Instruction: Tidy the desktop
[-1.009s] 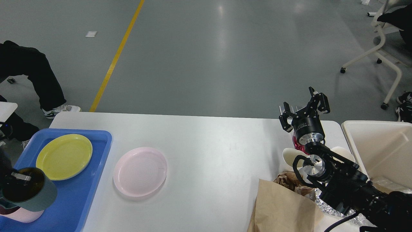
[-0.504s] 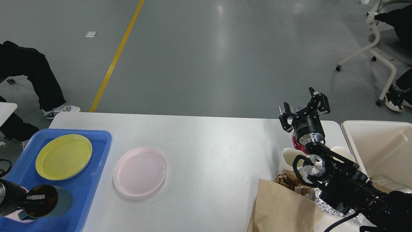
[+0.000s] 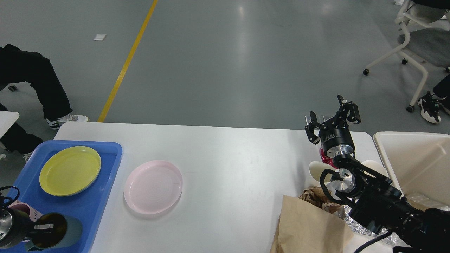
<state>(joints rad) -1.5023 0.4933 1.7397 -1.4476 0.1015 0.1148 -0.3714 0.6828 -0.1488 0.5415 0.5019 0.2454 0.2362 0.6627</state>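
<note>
The white desktop [image 3: 239, 161] carries a pink plate [image 3: 153, 186] left of centre. On the left lies a blue tray [image 3: 88, 207] with a yellow plate [image 3: 70, 170] in it. My left gripper [image 3: 39, 228] is at the bottom left corner, low over the tray's near end. It is shut on the rim of a dark teal cup [image 3: 65, 233], with one finger inside. A pink cup [image 3: 21, 208] stands just behind it. My right gripper [image 3: 332, 118] is raised over the desktop's far right corner, open and holding nothing.
Clutter lies under my right arm: a red wrapper [image 3: 324, 159], cream paper cups [image 3: 315, 170], crumpled brown paper [image 3: 315, 196], a brown paper bag [image 3: 306, 225] and foil [image 3: 351, 215]. A cream bin [image 3: 415, 158] stands at the right edge. A person's legs [image 3: 42, 84] are beyond the left corner.
My left gripper has lowered the teal cup toward the near end of the tray, uncovering the pink cup. The right arm has not moved. The chair in the background shifted a little to the left.
</note>
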